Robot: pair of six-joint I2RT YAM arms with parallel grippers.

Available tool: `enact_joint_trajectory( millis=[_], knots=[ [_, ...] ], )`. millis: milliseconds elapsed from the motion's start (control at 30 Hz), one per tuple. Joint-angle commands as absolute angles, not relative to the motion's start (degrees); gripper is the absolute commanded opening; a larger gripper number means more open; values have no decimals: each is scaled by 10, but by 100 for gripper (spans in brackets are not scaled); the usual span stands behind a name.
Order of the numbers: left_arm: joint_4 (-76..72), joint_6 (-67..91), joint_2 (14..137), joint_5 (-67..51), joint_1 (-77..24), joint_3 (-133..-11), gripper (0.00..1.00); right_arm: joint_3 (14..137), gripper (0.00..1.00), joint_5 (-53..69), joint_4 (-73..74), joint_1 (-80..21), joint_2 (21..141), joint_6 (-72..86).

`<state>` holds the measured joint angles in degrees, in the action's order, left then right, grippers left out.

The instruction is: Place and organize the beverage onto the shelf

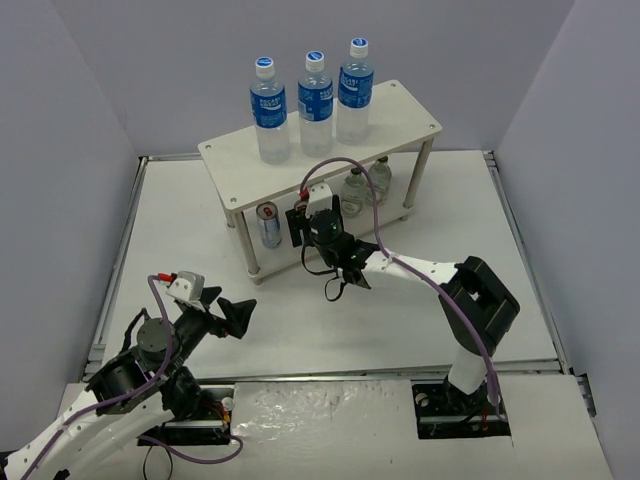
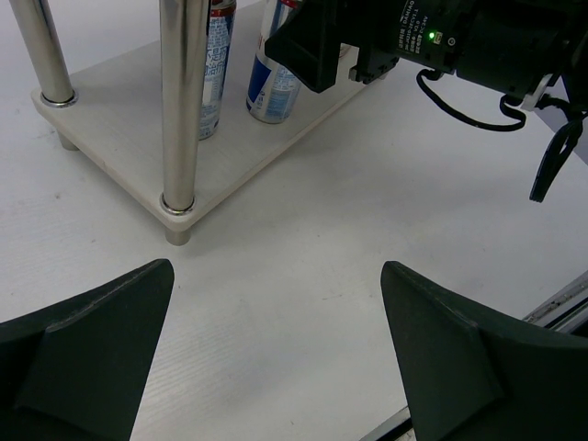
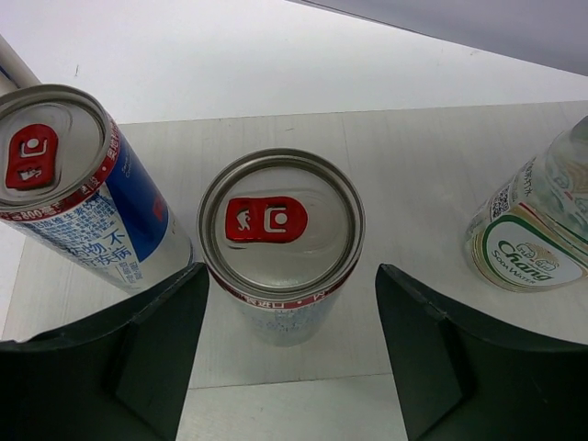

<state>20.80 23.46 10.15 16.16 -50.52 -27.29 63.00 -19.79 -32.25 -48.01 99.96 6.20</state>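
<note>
On the top board of the shelf (image 1: 405, 118), three tall bottles (image 1: 316, 100) with blue labels and white caps stand upright in a row, so that tier looks pretty tidy. Down on the lower board are two slim red-topped cans. The middle can (image 3: 280, 243) sits right between the fingers of my right gripper (image 3: 289, 294), and the end can (image 3: 73, 184) stands just beside it, toward the shelf's end. On the other side is a small bottle (image 3: 528, 239) with a green-and-white label, and the top view shows a second small bottle (image 1: 380, 178) next to it. My right fingers are spread either side of that middle can with a sliver of gap each side, so I'm not squeezing it. My left gripper (image 2: 276, 354) is spread wide too, holding nothing, hanging over the white table (image 2: 303, 248) near the shelf's corner leg (image 2: 179, 101).
</note>
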Motion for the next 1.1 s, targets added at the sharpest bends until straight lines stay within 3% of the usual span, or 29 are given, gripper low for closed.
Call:
enact_joint_trajectory(
  millis=[0, 333, 633, 1067],
  knots=[
    [206, 240, 104, 165, -509, -283, 94, 638, 69, -217, -346, -482, 965, 62],
    [205, 240, 105, 166, -509, -283, 94, 551, 67, -154, -363, -485, 899, 65],
    [205, 240, 107, 170, -509, -282, 94, 502, 40, -129, -429, -476, 909, 62],
    [205, 239, 109, 168, -509, -283, 94, 521, 39, -69, -532, -446, 986, 66]
  ],
)
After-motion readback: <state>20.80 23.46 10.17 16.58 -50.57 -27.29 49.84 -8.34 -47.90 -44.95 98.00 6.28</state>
